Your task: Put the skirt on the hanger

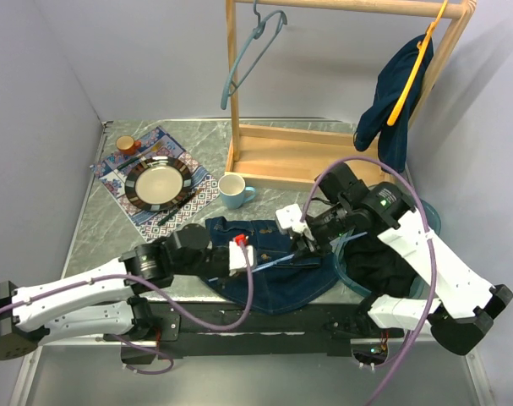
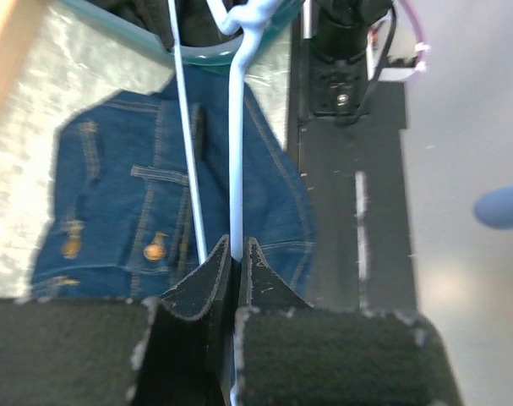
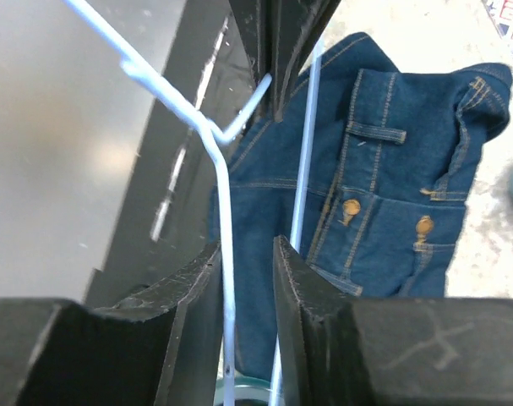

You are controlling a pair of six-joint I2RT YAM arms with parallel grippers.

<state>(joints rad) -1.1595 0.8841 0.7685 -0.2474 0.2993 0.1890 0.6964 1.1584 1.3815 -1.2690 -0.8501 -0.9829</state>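
Denim skirt lies spread; pale-blue hanger above it.

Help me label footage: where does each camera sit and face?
Top external: above and behind, looking down at the table; left arm, right arm over the skirt.
Left wrist: on left arm, looking along left fingers shut on the hanger.
Right wrist: on right arm, looking past right fingers straddling the hanger.
Wrist views share hanger and skirt.

Soft, even light from above; weak shadows around the skirt. In the left wrist view the worktop left of the skirt glares pale; the far right is blurred.
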